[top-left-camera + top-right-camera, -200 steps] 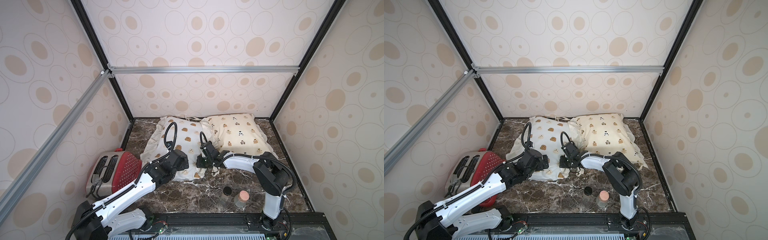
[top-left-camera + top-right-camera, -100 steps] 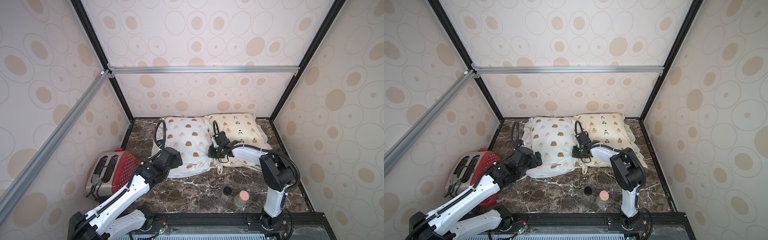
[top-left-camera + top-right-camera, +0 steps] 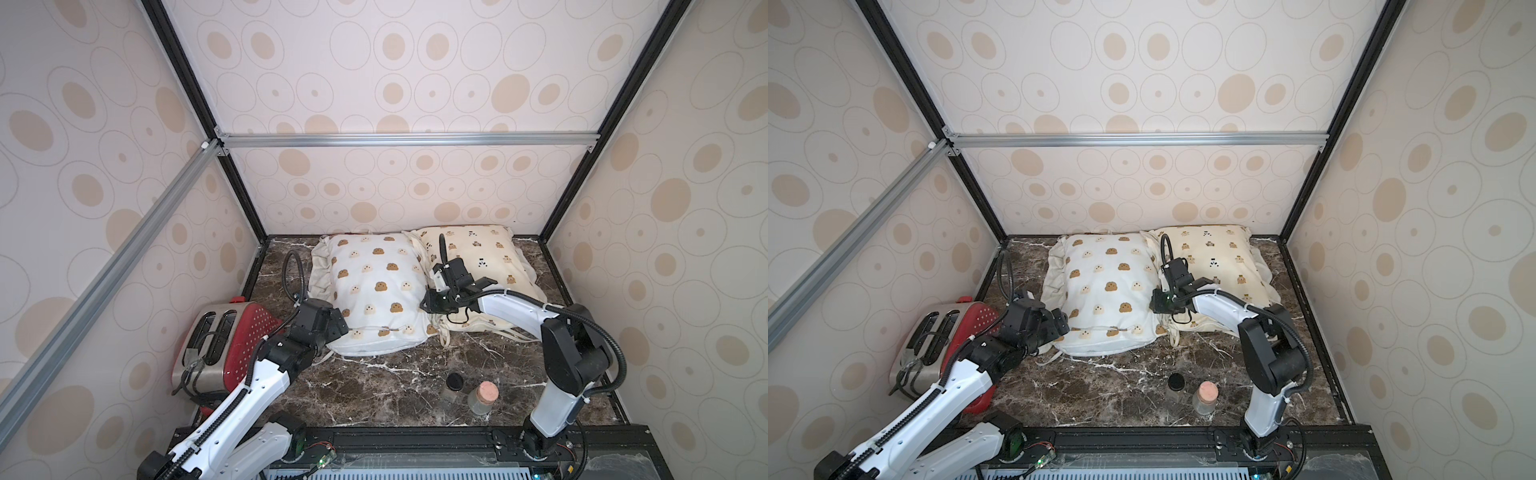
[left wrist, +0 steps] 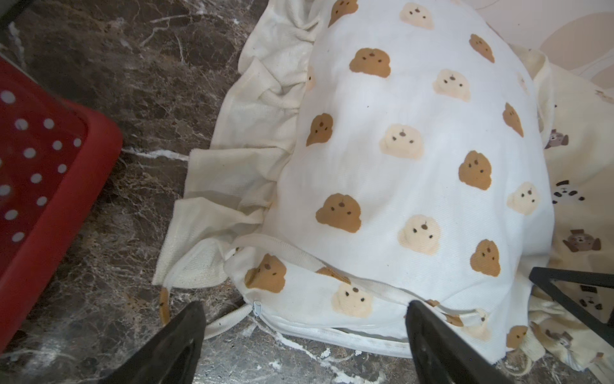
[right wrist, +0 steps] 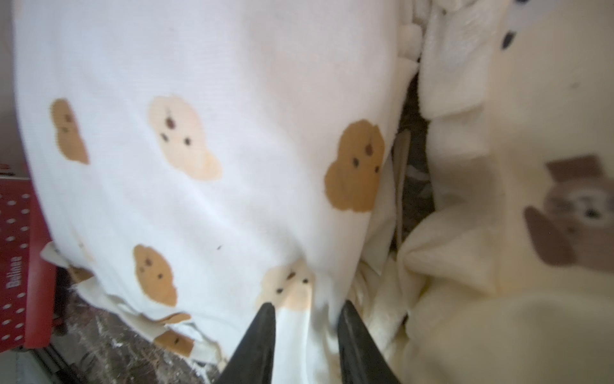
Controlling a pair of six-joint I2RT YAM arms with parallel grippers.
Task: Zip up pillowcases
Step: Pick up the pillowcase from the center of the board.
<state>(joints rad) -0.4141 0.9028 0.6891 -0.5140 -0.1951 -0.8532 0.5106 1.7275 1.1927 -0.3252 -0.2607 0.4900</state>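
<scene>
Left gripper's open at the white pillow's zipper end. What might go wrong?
1. A loose tie lies beside the zipper pull; the left gripper may pinch it instead.
2. The right gripper stands open at the other corner of the white pillow; unheld, it may slide.
3. The toaster sits close to the left arm.

White pillowcase (image 3: 374,291): stuffed and plump, printed with brown and cream blob faces, cream ruffle round its edges. It lies flat towards the back of the dark marble surface (image 3: 374,386), with a white zipper (image 4: 332,332) along its near edge and the small pull at that edge's left end. Cream-yellow pillowcase (image 3: 478,249): stuffed, printed with small bears and pandas, ruffle-edged, with thin ties trailing at its near side, lying flat in the back right corner. The two lie side by side, the white one on the left, ruffles meeting along the shared side.
</scene>
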